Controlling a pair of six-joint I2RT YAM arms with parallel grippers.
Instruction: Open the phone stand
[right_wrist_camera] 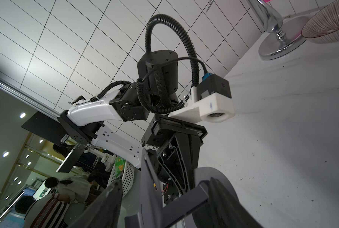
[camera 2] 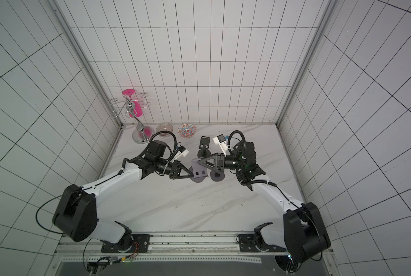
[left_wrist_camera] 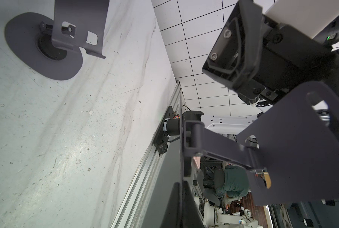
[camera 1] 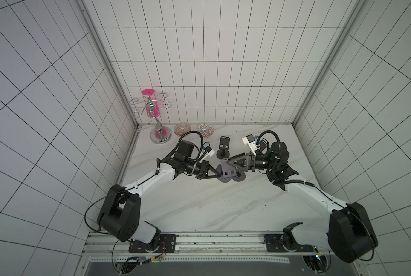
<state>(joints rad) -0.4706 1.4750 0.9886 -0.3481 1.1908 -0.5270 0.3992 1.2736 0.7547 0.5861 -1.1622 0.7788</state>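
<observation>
L gripper [camera 1: 219, 176] clamped on phone stand [camera 1: 225, 170] base — R gripper [camera 1: 232, 166] apart, straddling plate.

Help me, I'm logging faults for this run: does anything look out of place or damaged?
Nothing looks damaged or spilled. One grey stand, pinched at its base by the left tool, seems lifted off the scuffed, speckled table.

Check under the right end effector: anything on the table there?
Yes: a second grey stand, not the held phone stand. In both top views only its round base shows past the right end effector; its plate is covered. The left wrist view shows that plate.
</observation>
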